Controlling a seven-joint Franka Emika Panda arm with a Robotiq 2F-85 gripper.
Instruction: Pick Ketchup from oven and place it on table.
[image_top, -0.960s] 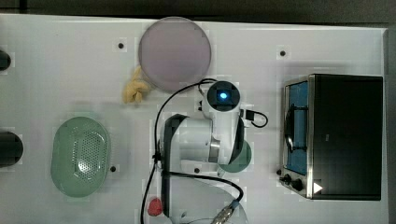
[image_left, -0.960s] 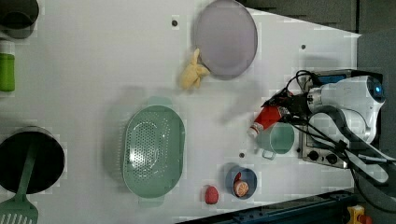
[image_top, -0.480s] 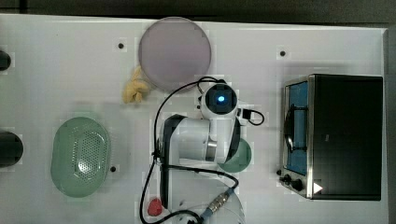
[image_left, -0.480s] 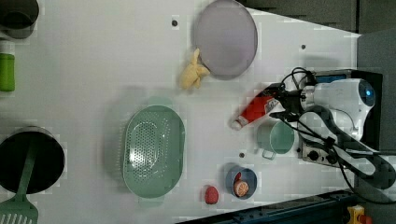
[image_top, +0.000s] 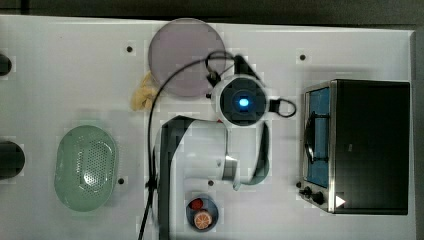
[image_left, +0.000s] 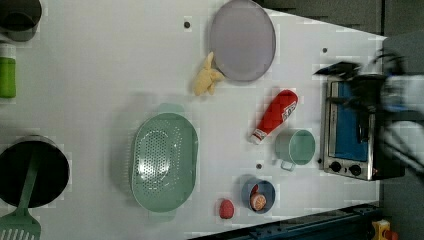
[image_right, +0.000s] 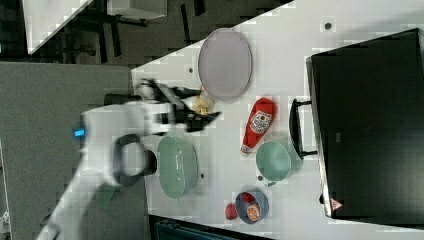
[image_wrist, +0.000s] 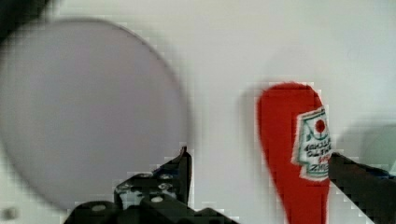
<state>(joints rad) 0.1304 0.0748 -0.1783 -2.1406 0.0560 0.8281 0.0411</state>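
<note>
Red Ketchup (image_wrist: 287, 154) lies free on the table, below the open hand (image_wrist: 261, 182).

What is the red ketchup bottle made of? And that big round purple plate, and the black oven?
The Ketchup bottle looks like smooth red plastic with a white cap and a printed label. The round purple plate looks like matte plastic, since it shows no shine. The oven seems to be dark metal with a silvery front frame and a blue-tinted glass door.

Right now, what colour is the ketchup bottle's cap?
White; the ketchup bottle's cap shows best in the left view.
</note>
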